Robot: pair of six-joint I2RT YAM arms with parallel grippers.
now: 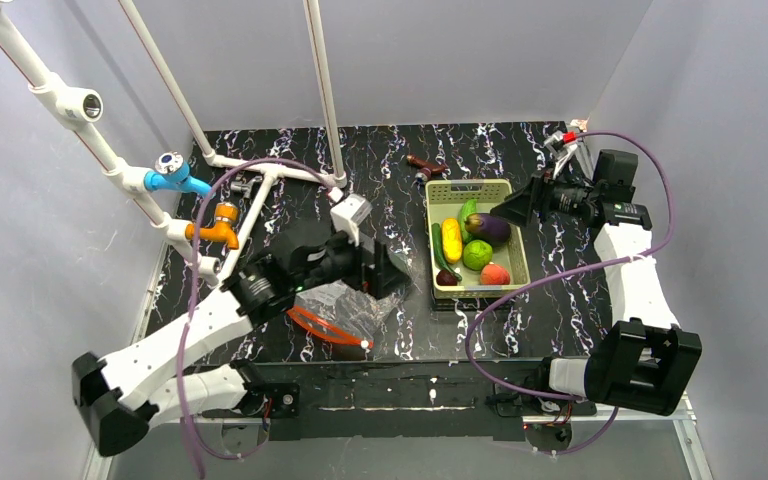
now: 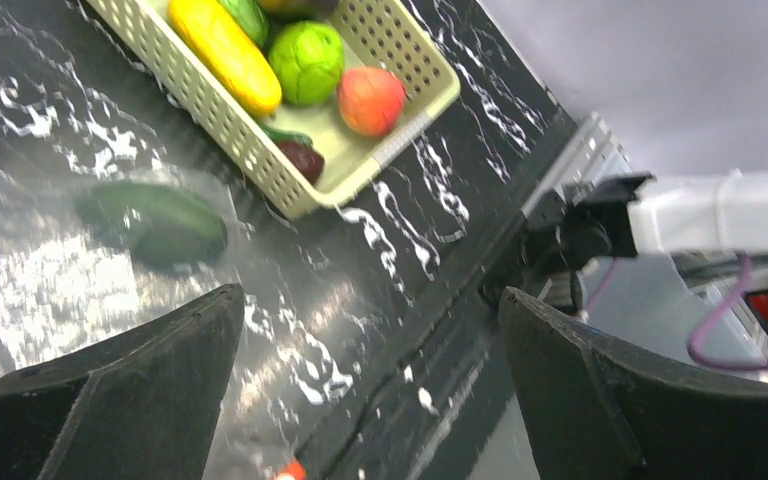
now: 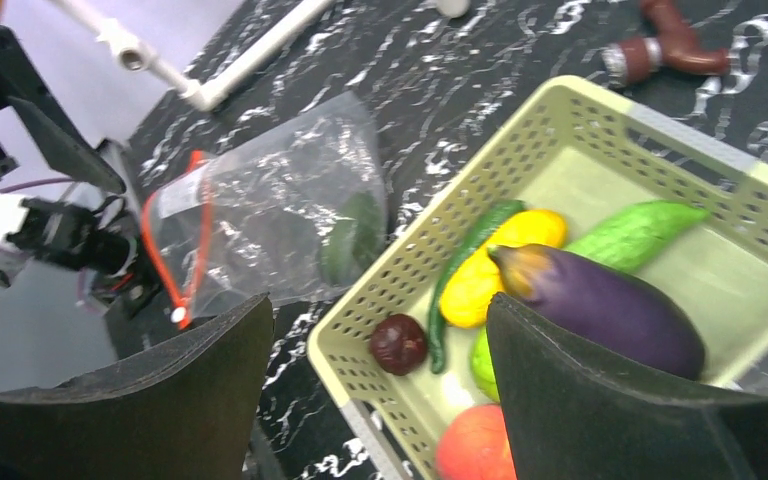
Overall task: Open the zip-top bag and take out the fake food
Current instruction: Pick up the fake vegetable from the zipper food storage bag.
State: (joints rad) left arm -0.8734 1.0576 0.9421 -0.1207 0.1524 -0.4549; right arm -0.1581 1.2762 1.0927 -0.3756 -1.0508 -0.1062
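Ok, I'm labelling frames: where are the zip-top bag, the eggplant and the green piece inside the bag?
zip-top bag (image 3: 260, 200), right wrist view, middle of the clear plastic.
eggplant (image 3: 605, 310), right wrist view, purple body.
green piece (image 2: 155, 222), left wrist view, its middle, seen through the bag.

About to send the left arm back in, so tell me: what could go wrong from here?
1. A dark green fake vegetable lies inside the clear crinkly zip-top bag, which sits loose on the black marbled table. The open left gripper holds nothing, so reaching in may just shove the bag.
2. The open right gripper hangs over the yellow-green perforated basket, close to the purple eggplant. Lowering it could knock pieces out.
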